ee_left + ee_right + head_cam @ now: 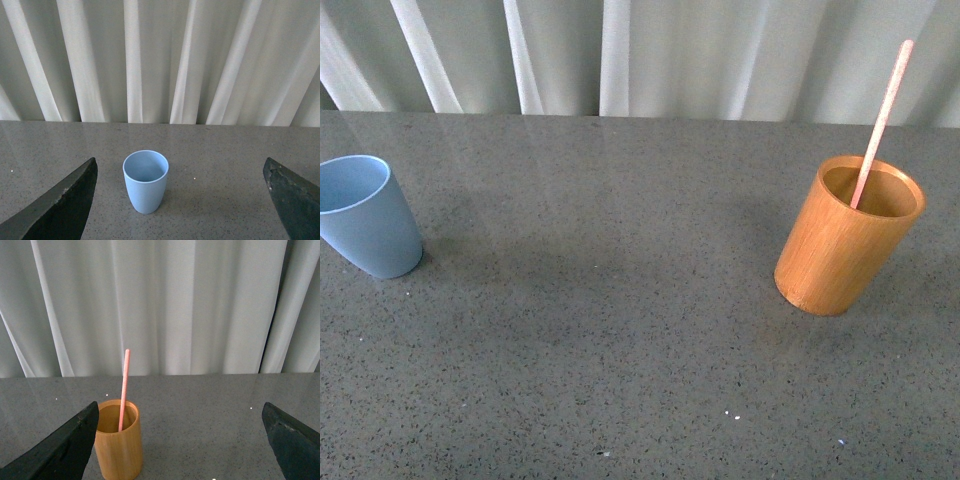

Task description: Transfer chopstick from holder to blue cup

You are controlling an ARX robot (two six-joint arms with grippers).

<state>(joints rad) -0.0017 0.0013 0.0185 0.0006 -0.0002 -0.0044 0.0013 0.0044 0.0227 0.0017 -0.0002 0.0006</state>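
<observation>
Chopstick (882, 122) in holder (840, 250); end effectors (179, 165) (180, 404) spread.

From my console this looks like a staged test space, a lab or recording corner, more than a lived-in room. The bench (620, 330) is one broad slab of dark grey, speckled, stone-like surface with a faint sheen, and it runs edge to edge across my front view. Behind it a white pleated curtain (670, 50) hangs across the full width as a plain backdrop, and it fills the background in both wrist views too. On the bench stands simple tableware set well apart like props: a blue cup (365, 215) and a wooden holder (840, 250) with a pink chopstick (883, 110) in it. I cannot tell what kind of building this is.
</observation>
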